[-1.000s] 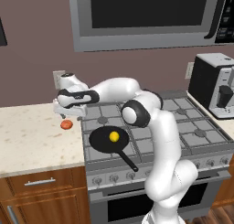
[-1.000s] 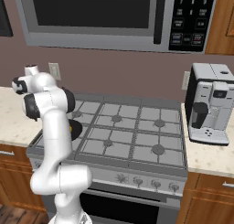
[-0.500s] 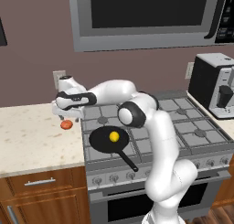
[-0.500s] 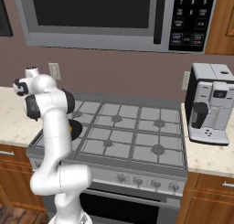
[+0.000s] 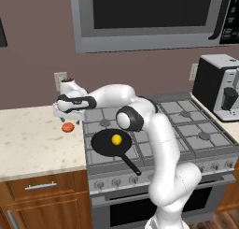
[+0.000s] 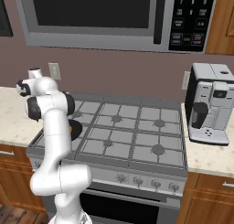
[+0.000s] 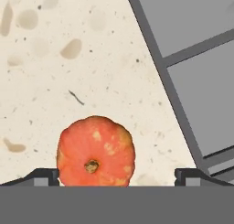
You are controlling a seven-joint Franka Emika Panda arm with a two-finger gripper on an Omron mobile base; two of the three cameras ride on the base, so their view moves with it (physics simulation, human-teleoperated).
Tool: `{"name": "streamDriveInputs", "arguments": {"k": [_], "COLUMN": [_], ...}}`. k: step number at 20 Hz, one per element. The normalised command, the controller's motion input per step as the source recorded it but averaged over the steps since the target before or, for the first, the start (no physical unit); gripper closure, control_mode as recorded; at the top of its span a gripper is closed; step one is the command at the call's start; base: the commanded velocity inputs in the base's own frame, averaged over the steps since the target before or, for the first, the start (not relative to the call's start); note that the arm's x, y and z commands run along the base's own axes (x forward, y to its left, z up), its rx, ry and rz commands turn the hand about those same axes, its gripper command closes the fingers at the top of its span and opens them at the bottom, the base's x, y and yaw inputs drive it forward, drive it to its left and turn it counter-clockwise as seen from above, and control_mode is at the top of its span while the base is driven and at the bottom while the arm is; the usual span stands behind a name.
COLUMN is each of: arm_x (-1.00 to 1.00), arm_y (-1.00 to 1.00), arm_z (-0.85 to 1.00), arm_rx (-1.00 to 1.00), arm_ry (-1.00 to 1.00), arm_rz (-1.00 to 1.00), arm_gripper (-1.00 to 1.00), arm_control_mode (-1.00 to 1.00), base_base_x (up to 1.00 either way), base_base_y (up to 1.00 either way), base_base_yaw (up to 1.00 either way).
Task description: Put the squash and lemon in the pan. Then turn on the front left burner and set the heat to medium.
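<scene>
- Squash (image 7: 95, 152): small, rounded, orange-red, with paler yellow flecks on the skin and a small brown stem scar facing the hand camera. It lies on the speckled beige counter (image 5: 32, 139), just beside the left edge of the stove (image 5: 186, 130), and looks whole and unmarked.
- Lemon (image 5: 116, 139): bright yellow, round, lying inside the pan near its middle.
- Pan (image 5: 105, 146): flat black skillet on the front left burner (image 5: 100, 125), its long straight handle pointing toward the stove's front edge.
- Tool (image 5: 65, 117): hangs above the squash at the counter's stove-side end, fingers spread wide apart. In the hand view the two dark tips stand at either side of the squash, the left one right at its edge, the right one well clear. Nothing is gripped.
- Writing: the microwave (image 6: 96, 17) above the stove carries a keypad at its right side; most of the characters are too small to read. The coffee machine (image 6: 210, 104) on the right counter shows no readable brand.
- The knobs (image 6: 146, 183) along the stove front bear no legible marks.
</scene>
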Motion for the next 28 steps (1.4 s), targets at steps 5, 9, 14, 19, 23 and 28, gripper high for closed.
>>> {"name": "streamDriveInputs", "arguments": {"k": [5, 9, 14, 19, 23, 28], "arm_x": [0.14, -0.01, -0.16, -0.10, 0.00, 0.00], "arm_y": [0.17, 0.03, 0.00, 0.00, 0.00, 0.00], "arm_z": [0.00, -0.14, -0.19, -0.13, -0.31, -0.40], "arm_rx": [0.00, 0.00, 0.00, 0.00, 0.00, 0.00], "arm_ry": [0.00, 0.02, 0.07, 0.04, 0.00, 0.02], "arm_rz": [0.00, 0.00, 0.00, 0.00, 0.00, 0.00], "arm_gripper": [-1.00, -1.00, -1.00, -1.00, -1.00, -1.00], "arm_control_mode": [-1.00, -1.00, -1.00, -1.00, -1.00, -1.00], "base_base_x": [0.00, 0.00, 0.00, 0.00, 0.00, 0.00], "base_base_y": [0.00, 0.00, 0.00, 0.00, 0.00, 0.00], "base_base_yaw": [0.00, 0.00, 0.00, 0.00, 0.00, 0.00]}}
